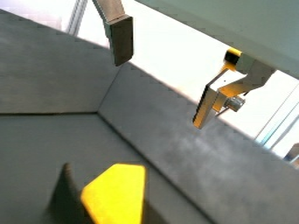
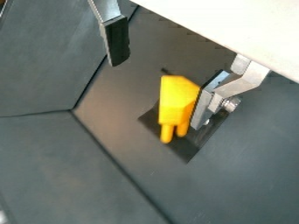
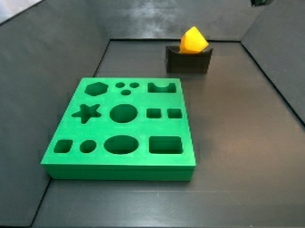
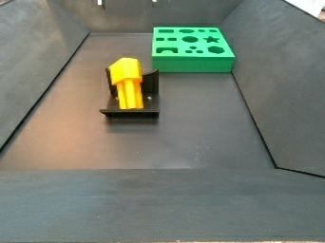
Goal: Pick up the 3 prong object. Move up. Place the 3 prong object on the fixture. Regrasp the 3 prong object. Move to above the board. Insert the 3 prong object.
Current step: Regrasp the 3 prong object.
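Claw (image 2: 163, 74) wide open and empty above the yellow 3 prong object (image 2: 176, 105), which rests on the dark fixture (image 4: 128, 102); green board (image 3: 121, 129) well apart.

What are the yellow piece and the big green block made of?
The yellow piece, resting on the dark fixture, looks like smooth moulded plastic. The green board looks matte, plastic or dense foam; its cut-outs have clean edges. The open gripper above has silver metal fingers.
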